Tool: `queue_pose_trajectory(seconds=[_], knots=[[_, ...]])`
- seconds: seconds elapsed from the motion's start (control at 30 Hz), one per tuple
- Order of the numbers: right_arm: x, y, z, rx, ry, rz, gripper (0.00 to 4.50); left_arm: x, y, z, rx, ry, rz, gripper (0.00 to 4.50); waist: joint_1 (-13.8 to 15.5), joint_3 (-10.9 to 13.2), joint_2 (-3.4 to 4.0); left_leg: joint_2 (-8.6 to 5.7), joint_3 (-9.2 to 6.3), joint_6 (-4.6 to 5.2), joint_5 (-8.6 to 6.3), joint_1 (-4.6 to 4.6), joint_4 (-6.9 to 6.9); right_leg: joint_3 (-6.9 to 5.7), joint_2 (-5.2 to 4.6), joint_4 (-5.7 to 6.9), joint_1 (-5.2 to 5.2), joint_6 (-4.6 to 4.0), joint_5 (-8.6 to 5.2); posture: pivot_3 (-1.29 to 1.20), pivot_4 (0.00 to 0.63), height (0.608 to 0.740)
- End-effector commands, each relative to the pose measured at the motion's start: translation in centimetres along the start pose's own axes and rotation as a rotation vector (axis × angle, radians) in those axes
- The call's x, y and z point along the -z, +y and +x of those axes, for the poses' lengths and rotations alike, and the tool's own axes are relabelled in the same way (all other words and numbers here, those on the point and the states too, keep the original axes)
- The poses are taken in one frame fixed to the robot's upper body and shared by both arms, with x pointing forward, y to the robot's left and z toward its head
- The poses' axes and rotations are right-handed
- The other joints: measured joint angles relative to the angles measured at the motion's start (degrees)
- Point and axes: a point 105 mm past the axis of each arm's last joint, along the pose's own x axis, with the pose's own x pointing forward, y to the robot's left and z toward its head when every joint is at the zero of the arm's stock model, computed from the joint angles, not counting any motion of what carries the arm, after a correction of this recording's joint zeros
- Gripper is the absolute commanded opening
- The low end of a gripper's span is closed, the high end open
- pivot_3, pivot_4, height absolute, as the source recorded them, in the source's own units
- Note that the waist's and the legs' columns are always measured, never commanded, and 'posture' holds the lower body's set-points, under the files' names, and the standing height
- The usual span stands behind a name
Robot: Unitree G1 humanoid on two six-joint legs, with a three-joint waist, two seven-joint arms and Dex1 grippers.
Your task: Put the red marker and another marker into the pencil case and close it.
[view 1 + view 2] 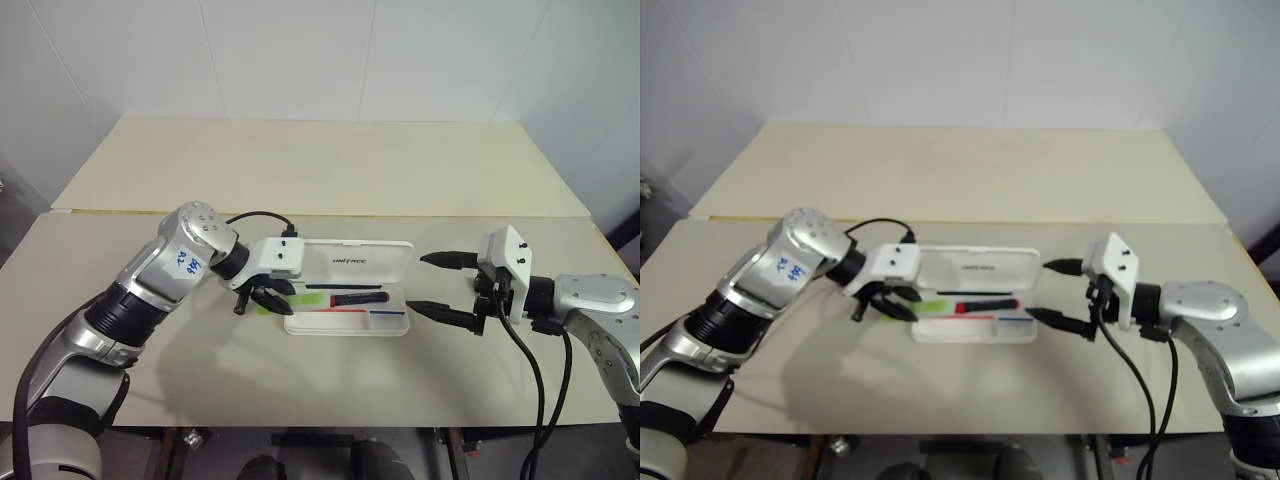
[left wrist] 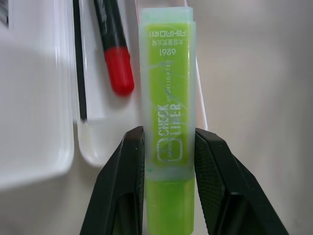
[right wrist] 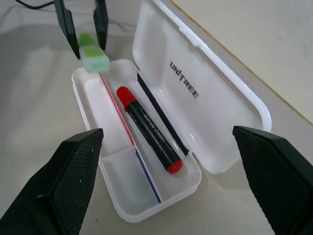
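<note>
Left gripper [image 1: 262, 297]: clamped on the green marker [image 2: 167, 122], at the left end of the pencil case [image 1: 400, 328]
Green marker: held by its rear half between the two fingers, front end reaching over the case's left rim; its long axis runs left-right, roughly along the case
Red marker [image 3: 148, 129]: already lying in the far trough of the case, red cap toward the left, lengthwise
Pencil case: open on the table [image 1: 330, 170], lid [image 3: 205, 93] folded back to the far side
Right gripper [image 1: 448, 288]: jaws spread wide and empty, just off the case's right end
Doing it well: I judge the marker should stay parallel to the case, be carried further right over a free trough, then lowered before release so it does not catch the rim
</note>
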Motion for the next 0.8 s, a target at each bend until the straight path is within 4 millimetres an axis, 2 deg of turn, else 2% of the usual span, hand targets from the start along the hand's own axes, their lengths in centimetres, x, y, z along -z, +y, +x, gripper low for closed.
queue_pose_trajectory(seconds=[0.03, 0.17, 0.33, 0.8], knots=[[-1.3, -0.1, -0.7, 0.029, -0.026, -0.042, 4.5, -1.4, 0.4, -0.1, -0.019, 0.0, 0.043, 1.06, 0.01, 0.0, 0.0, 0.0, 0.0, -0.01, 0.0, 0.0, 0.01, 0.01, 0.0, 0.0, 0.0, 0.01, 0.0, 0.0, 0.15, 0.74], [-1.4, -0.1, -0.8, 0.032, -0.027, -0.038, 4.5, -2.6, 0.4, 1.0, -0.014, -0.024, 0.051, 1.06, 0.04, 0.0, 0.0, 0.0, 0.0, -0.01, 0.0, 0.0, 0.01, 0.02, 0.0, 0.0, 0.0, 0.02, 0.01, 0.0, 0.15, 0.74], [-1.4, 0.0, -0.7, 0.032, -0.028, -0.033, 4.5, -3.1, 0.3, 2.0, -0.006, -0.038, 0.045, 1.06, -0.02, 0.0, -0.01, 0.02, 0.01, -0.02, 0.01, 0.02, 0.01, 0.09, 0.1, 0.01, 0.0, 0.01, 0.02, 0.0, 0.15, 0.74], [-1.6, 0.4, -0.5, 0.038, -0.041, -0.02, 4.5, -2.4, 0.1, 3.3, 0.001, -0.01, 0.033, 1.06, 0.02, 0.0, -0.01, 0.04, 0.02, -0.05, 0.03, 0.04, 0.05, 0.23, 0.24, 0.06, 0.0, 0.03, 0.07, 0.0, 0.15, 0.74]])
